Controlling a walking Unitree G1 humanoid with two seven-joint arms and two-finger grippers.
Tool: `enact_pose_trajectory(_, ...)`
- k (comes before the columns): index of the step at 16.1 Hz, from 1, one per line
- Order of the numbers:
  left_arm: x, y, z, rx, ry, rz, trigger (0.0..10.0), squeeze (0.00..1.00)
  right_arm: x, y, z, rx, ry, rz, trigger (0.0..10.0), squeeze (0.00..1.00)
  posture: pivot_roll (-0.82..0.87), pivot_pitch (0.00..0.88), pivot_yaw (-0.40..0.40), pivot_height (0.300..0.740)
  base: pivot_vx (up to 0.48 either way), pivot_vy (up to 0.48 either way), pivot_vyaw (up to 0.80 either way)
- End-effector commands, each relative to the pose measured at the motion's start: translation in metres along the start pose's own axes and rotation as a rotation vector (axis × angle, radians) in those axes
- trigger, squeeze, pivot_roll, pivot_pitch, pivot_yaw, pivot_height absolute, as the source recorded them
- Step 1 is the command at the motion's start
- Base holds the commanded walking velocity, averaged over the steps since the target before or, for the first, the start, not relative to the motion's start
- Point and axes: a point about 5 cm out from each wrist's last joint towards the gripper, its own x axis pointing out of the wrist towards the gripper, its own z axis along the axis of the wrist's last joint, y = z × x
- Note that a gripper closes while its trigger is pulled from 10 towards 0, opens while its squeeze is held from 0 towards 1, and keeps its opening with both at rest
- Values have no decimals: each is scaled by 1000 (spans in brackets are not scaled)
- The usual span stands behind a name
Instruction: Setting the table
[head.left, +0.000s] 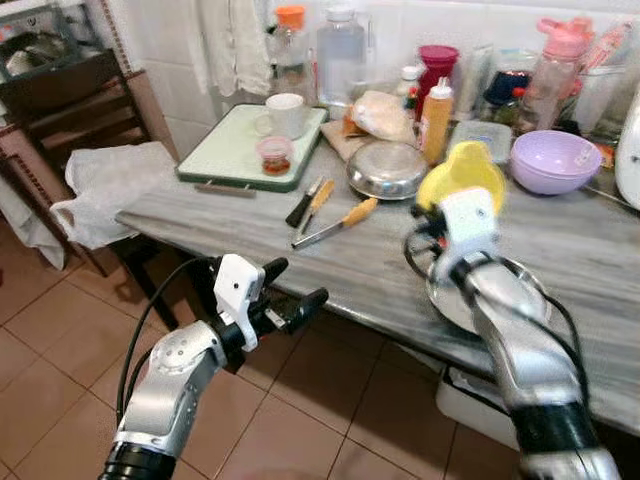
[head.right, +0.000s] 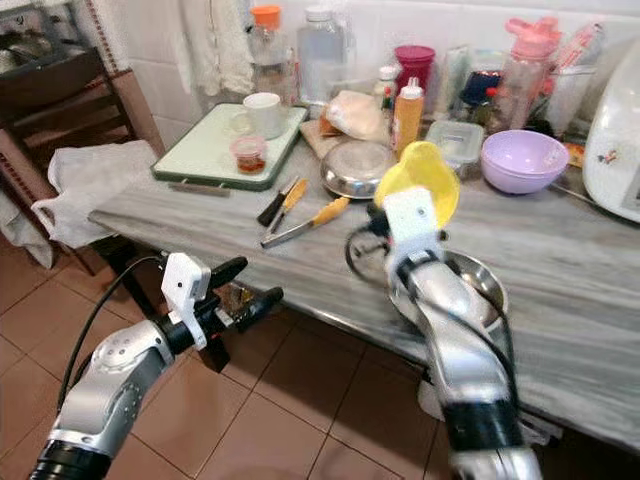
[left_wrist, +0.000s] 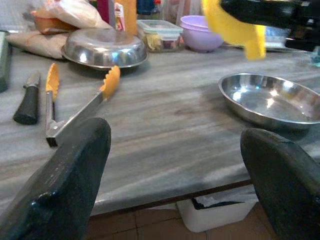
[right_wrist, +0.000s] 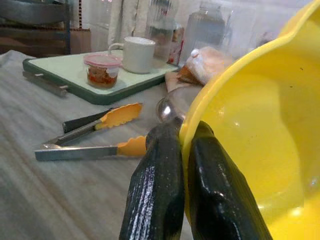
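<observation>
The right gripper (right_wrist: 182, 150) has its jaws pinched tight on the rim of a yellow bowl (head.left: 461, 176), holding it tilted in the air above the grey marble table (head.left: 380, 265). Directly beneath, toward 6 o'clock of the bowl, an empty steel plate (left_wrist: 270, 100) sits near the table's front edge. The left gripper (head.left: 290, 285) hangs off the table's front edge over the tiled floor (head.left: 60, 340), jaws spread wide with nothing between them. At 9 o'clock from the yellow bowl lie orange-tipped tongs (head.left: 335, 222) with a black-handled knife (head.left: 303, 203) beside them. Behind those, an upturned steel dish (head.left: 387, 168). At 10 o'clock a green tray (head.left: 225, 150) carries a white mug (head.left: 284, 114) and a small lidded jar (head.left: 275, 154). A lilac bowl (head.left: 554, 160) stands at 2 o'clock.
</observation>
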Motion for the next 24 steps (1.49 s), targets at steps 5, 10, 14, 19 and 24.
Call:
enact_pose_trajectory(5,1,-7,5,-5,10,-59,10000,0,30,28,12,146,44,49,10000,0,-74,0,70,740,0,0,0)
enact_pose_trajectory(10,-3,-14,2,-38,33,-88,10000,0,36,23,0,200,227,-72,10000,0,-60,0,60,740,0,0,0)
enact_pose_trajectory(14,-2,-14,3,-33,32,-80,10000,0,28,18,-4,214,239,-126,10000,0,-68,0,66,740,0,0,0)
enact_pose_trajectory(19,4,-15,5,-34,39,-99,10000,0,22,22,-14,297,299,-141,10000,0,-84,0,77,740,0,0,0)
enact_pose_trajectory(24,6,-16,4,-42,44,-99,10000,0,26,25,-8,353,280,-138,10000,0,-91,0,77,740,0,0,0)
